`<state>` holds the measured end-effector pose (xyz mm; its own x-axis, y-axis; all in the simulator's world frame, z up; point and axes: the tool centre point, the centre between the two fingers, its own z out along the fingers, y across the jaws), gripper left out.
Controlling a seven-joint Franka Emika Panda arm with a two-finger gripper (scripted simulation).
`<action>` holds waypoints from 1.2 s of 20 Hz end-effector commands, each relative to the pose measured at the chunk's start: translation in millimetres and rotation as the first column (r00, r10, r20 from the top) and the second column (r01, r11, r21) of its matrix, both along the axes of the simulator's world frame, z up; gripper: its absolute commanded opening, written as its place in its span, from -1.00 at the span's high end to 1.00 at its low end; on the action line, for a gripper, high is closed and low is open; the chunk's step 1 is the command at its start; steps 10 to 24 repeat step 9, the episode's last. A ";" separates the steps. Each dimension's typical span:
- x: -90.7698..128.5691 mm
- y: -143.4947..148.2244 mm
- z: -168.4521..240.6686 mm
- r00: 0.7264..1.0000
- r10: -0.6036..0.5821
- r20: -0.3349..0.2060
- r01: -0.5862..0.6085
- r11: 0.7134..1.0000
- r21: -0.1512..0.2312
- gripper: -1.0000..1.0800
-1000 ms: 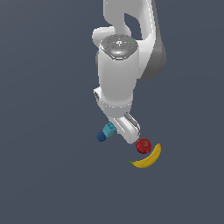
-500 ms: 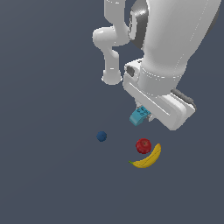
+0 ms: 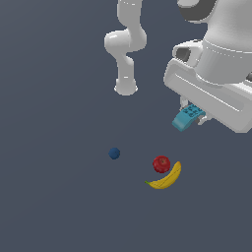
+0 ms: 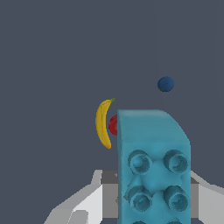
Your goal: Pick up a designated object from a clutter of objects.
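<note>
The teal studded block [image 3: 187, 117] hangs in my gripper [image 3: 193, 109], lifted well above the floor at the exterior view's right. The gripper is shut on it; the fingers are mostly hidden behind the hand and the block. In the wrist view the block [image 4: 153, 166] fills the foreground, studs facing the camera, with grey finger parts on either side. Left on the floor are the dark blue ball [image 3: 114, 153], the red apple [image 3: 161, 164] and the yellow banana [image 3: 166, 179]. They also show in the wrist view: ball [image 4: 166, 84], apple [image 4: 113, 125], banana [image 4: 103, 123].
The arm's white base and lower links [image 3: 126, 49] stand at the back of the exterior view. The floor [image 3: 59, 197] is plain dark grey. The apple touches the banana's inner curve; the ball lies apart, toward the exterior view's left.
The gripper has risen with the teal block and moved toward the exterior view's right and the camera. The ball, apple and banana have stayed where they were.
</note>
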<state>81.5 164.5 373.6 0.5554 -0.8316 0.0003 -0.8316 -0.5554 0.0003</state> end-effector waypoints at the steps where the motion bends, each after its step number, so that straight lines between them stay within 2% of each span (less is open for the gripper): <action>1: 1.0 7.6 7.7 1.000 -0.001 0.000 0.001 1.000 0.000 1.00; 24: 2.9 15.8 15.1 1.000 -0.001 0.000 0.001 1.000 0.001 1.00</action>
